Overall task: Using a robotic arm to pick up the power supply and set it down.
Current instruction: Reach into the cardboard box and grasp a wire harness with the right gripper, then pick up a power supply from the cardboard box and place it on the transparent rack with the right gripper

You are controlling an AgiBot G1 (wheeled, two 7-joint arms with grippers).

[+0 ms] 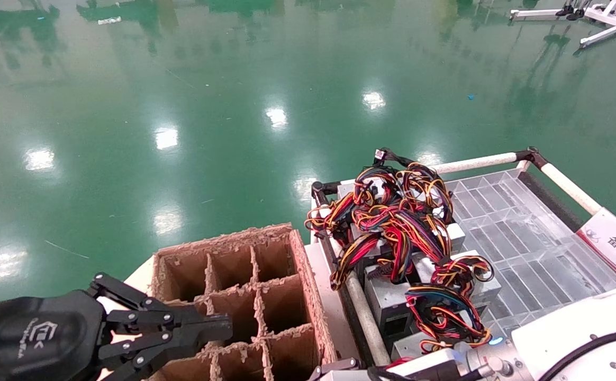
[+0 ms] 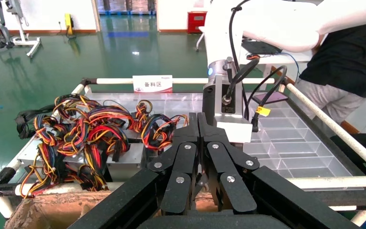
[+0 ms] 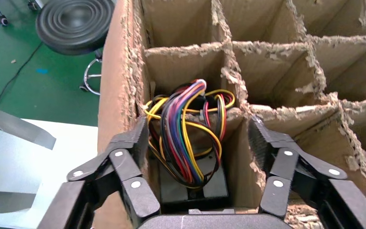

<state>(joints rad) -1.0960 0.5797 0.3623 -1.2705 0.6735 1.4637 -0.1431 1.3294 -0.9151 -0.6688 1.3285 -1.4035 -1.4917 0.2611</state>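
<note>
1. Our right gripper [image 3: 198, 157] hangs wide open over a corner cell of the cardboard box [image 1: 308, 286], holding nothing.
2. The power supply [image 3: 193, 183] sits in that cell, wires up, apparently just set down.
3. Our left gripper [image 1: 218, 325] waits closed and empty at the box's near edge.
4. More supplies crowd the cart tray [image 1: 519, 222].

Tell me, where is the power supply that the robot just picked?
The power supply sits down inside a corner compartment of the cardboard divider box, seen in the right wrist view, between the fingers of the open right gripper.
</note>
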